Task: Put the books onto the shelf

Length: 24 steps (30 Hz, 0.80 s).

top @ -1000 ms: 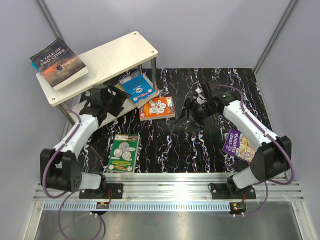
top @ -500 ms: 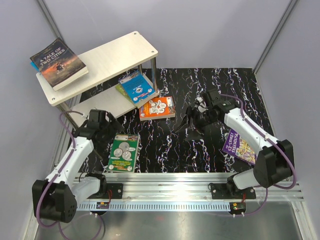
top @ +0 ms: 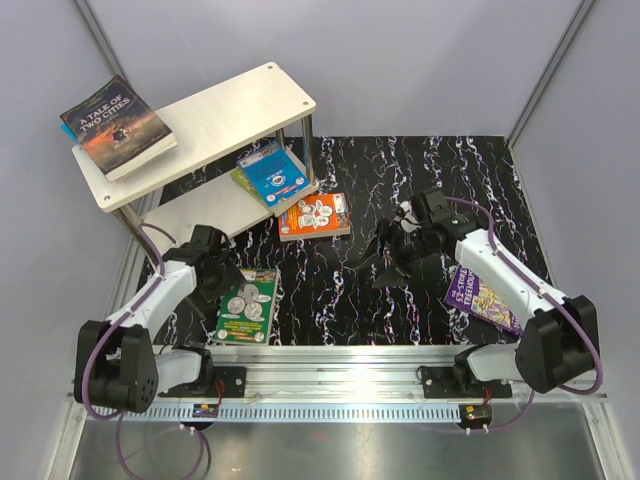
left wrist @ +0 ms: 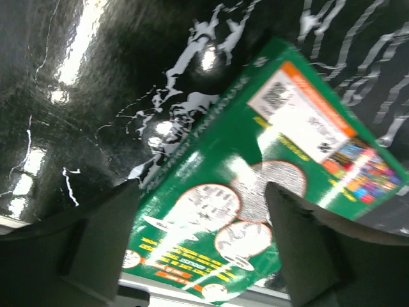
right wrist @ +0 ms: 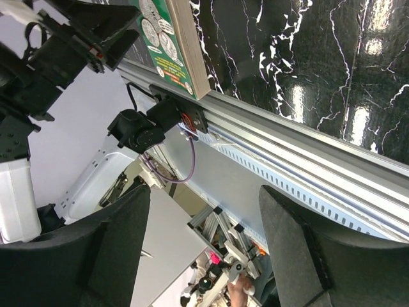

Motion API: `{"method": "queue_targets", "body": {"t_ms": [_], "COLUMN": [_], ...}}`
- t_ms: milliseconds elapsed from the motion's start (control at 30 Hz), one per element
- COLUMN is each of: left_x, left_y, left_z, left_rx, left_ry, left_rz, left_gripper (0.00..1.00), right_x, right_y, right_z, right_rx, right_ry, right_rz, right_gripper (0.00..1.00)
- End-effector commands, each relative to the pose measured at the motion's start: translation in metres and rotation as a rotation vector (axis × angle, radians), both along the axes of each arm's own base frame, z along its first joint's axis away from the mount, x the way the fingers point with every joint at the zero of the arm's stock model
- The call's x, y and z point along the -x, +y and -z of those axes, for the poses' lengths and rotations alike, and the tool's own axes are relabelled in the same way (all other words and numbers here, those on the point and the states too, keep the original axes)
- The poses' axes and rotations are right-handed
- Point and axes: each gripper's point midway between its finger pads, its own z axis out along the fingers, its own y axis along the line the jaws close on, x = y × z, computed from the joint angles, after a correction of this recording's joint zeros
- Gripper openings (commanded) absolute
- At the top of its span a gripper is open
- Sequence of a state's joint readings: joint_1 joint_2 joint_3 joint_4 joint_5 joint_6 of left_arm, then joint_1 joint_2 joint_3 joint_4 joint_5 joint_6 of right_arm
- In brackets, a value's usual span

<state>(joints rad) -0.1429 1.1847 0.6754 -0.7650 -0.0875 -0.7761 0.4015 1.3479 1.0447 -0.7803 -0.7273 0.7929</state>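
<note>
Nearest the arms' bases, the flat green paperback book with white round pictures (top: 247,305) lies on the black marbled tabletop (top: 400,180); the left gripper (top: 218,272) hangs just beside its far left corner, fingers (left wrist: 96,236) spread wide and empty, probably lining up to take it; the thin purple paperback book (top: 482,296) lies at the near right, partly under the right arm; the right gripper (top: 392,258) hovers mid-table, likewise wide with nothing between its fingers; further back the orange paperback book (top: 315,217) lies just off the pale two-tier wooden shelf with steel posts (top: 235,110); its lower board holds a blue paperback book (top: 272,172) atop another, its upper board the dark thick paperback book (top: 118,127) overhanging the far left end.
</note>
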Motion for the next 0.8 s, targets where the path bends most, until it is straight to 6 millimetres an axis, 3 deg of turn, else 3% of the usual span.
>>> {"method": "queue_targets", "body": {"t_ms": [0, 200, 333, 467, 500, 567, 767], "left_x": [0.002, 0.011, 0.014, 0.022, 0.020, 0.022, 0.009], "left_y": [0.008, 0.001, -0.026, -0.067, -0.076, -0.096, -0.157], "left_z": [0.009, 0.034, 0.043, 0.047, 0.048, 0.047, 0.040], "left_rx": [-0.045, -0.010, 0.066, 0.154, 0.172, 0.199, 0.232], "left_ry": [0.026, 0.077, 0.062, 0.080, 0.076, 0.083, 0.093], "left_rz": [-0.006, 0.005, 0.027, 0.034, 0.036, 0.062, 0.180], "left_gripper": [0.80, 0.78, 0.75, 0.75, 0.76, 0.76, 0.76], "right_x": [0.005, 0.009, 0.009, 0.011, 0.013, 0.014, 0.012], "right_y": [0.003, 0.002, 0.001, -0.001, 0.001, 0.006, 0.047], "right_z": [-0.011, -0.009, 0.003, 0.040, 0.056, 0.069, 0.110], "right_rx": [-0.043, -0.051, -0.035, -0.014, -0.014, -0.021, -0.013], "right_ry": [-0.033, -0.031, -0.020, -0.003, 0.010, 0.027, 0.003], "right_rz": [0.000, 0.013, 0.014, 0.000, -0.005, -0.002, -0.078], "right_gripper": [0.76, 0.76, 0.77, 0.79, 0.79, 0.80, 0.82]}}
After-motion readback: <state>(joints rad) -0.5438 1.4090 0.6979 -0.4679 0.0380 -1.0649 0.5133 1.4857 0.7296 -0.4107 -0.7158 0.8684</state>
